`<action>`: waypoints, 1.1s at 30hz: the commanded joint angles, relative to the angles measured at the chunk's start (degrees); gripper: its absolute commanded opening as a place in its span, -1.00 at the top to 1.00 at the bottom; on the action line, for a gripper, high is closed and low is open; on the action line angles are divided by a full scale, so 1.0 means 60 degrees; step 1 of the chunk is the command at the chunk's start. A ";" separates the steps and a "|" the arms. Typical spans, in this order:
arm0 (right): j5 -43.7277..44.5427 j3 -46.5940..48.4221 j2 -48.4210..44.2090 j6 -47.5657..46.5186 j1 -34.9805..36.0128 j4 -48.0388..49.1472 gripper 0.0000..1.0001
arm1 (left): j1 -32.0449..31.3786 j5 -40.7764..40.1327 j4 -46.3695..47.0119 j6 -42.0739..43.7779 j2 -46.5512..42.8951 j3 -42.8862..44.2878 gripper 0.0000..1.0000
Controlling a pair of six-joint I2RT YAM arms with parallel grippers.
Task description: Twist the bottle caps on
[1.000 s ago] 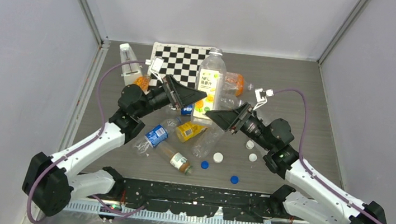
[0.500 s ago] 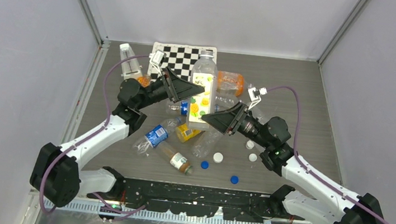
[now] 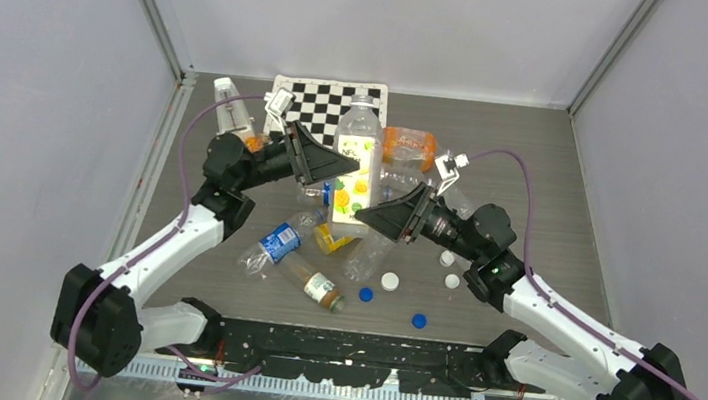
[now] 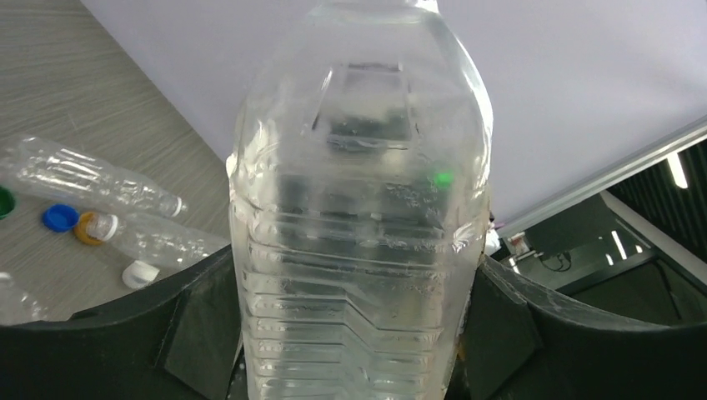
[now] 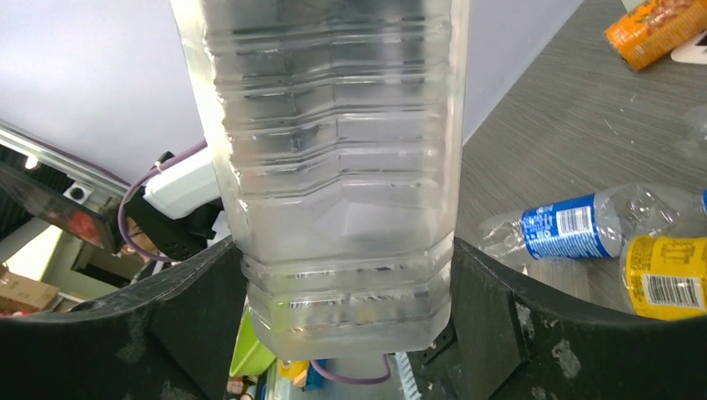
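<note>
A large clear juice bottle point(image 3: 355, 165) with a white and yellow label is held upright off the table between both arms. My left gripper point(image 3: 342, 163) is shut on its upper body point(image 4: 358, 208). My right gripper point(image 3: 378, 213) is shut on its lower part, near the base point(image 5: 342, 250). The bottle's mouth is cut off at the top of the left wrist view. Loose caps lie on the table: blue ones point(image 3: 365, 294) point(image 3: 419, 320) and white ones point(image 3: 389, 281) point(image 3: 451, 281) point(image 3: 446, 258). The left wrist view shows a blue cap point(image 4: 60, 217) and a white cap point(image 4: 140, 273).
Several empty bottles lie under the arms: a blue-labelled one point(image 3: 277, 242), a yellow-labelled one point(image 3: 334, 236) and a brown one point(image 3: 313, 284). An orange bottle point(image 3: 408, 146) and a checkerboard mat point(image 3: 320, 106) lie at the back. A clear bottle point(image 3: 229, 110) stands at the back left.
The right gripper has carried the large bottle a little to the left and toward the near side. The left gripper has closed on it; the right grip has stayed the same.
</note>
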 commanded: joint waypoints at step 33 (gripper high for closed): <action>0.7089 0.4630 0.3842 -0.2726 0.2114 -1.3713 -0.60 | 0.0595 -0.2773 -0.8322 1.3698 -0.8584 -0.2858 1.00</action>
